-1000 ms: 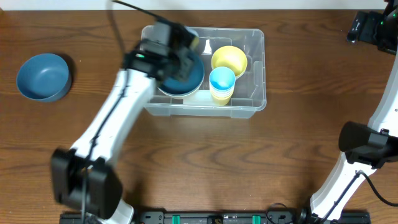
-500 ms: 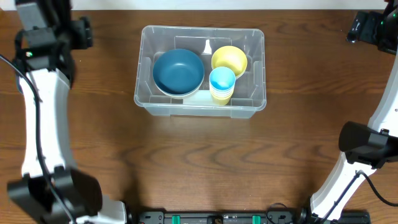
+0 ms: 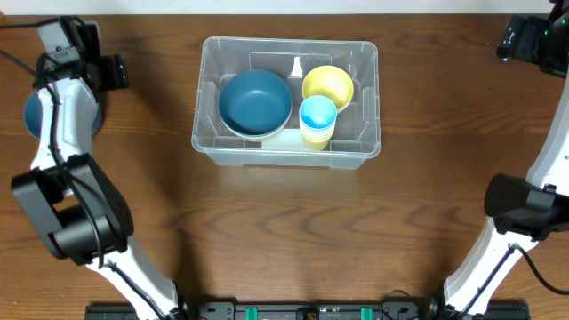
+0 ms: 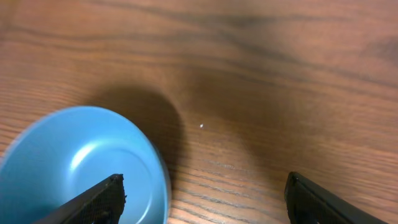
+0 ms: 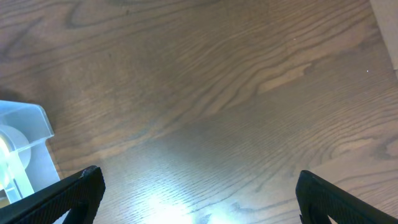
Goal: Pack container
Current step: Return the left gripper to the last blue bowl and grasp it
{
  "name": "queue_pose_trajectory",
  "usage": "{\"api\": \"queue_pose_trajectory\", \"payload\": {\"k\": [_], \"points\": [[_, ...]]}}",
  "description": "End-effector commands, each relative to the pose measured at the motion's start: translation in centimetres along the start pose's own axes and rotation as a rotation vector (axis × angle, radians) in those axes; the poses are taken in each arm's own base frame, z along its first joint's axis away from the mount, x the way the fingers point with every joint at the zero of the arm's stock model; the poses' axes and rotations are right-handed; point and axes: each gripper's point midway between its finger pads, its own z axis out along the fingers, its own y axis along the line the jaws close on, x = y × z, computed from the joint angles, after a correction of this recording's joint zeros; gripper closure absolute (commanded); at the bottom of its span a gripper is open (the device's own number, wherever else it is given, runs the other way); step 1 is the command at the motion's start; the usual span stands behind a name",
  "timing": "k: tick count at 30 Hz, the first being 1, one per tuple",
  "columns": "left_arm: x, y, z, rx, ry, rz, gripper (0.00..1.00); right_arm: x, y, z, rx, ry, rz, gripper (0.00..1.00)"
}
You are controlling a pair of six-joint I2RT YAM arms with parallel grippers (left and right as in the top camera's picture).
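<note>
"Clear plastic, that container [image 3: 286, 156]. Where's it sitting?"

"Toward the far middle of the wooden table [image 3: 267, 240]. Inside there's a dark blue bowl [image 3: 255, 102] on the left and a yellow bowl [image 3: 327, 86] at the far right. Just in front of that, a light blue cup [image 3: 317, 116] is nested in a yellow cup [image 3: 316, 136]."

"And the arms?"

"The left gripper [image 4: 205, 199] hangs above the edge of a second blue bowl [image 4: 81, 162] out near the table's far left corner, jaws spread wide with nothing between them. The right gripper [image 5: 202, 196] is up by the far right corner, well apart from the tub. Its jaws are spread wide too, and empty. Its camera catches only one corner of the container."
</note>
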Motion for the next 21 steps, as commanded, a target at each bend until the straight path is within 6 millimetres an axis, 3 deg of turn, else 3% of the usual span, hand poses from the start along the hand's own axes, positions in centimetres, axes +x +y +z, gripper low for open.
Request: {"api": "queue_pose_trajectory", "payload": {"k": [1, 10, 17, 19, 21], "points": [[2.1, 0.8, 2.1, -0.012, 0.058, -0.015, 0.17, -0.2, -0.5, -1.4, 0.003, -0.035, -0.001, 0.01], [4.7, 2.4, 4.3, -0.021, 0.127, -0.046, 0.18, -0.2, -0.5, -1.4, 0.003, -0.035, -0.001, 0.01], [8.0, 1.7, 6.0, 0.000, 0.224, -0.081, 0.19, -0.2, -0.5, -1.4, 0.003, -0.035, -0.001, 0.01], [8.8, 1.5, 6.4, 0.005, 0.249, -0.082, 0.26, -0.2, -0.5, -1.4, 0.003, -0.035, -0.001, 0.01], [9.2, 1.5, 6.4, 0.007, 0.264, -0.082, 0.46, -0.2, -0.5, -1.4, 0.003, -0.035, -0.001, 0.01]]}}
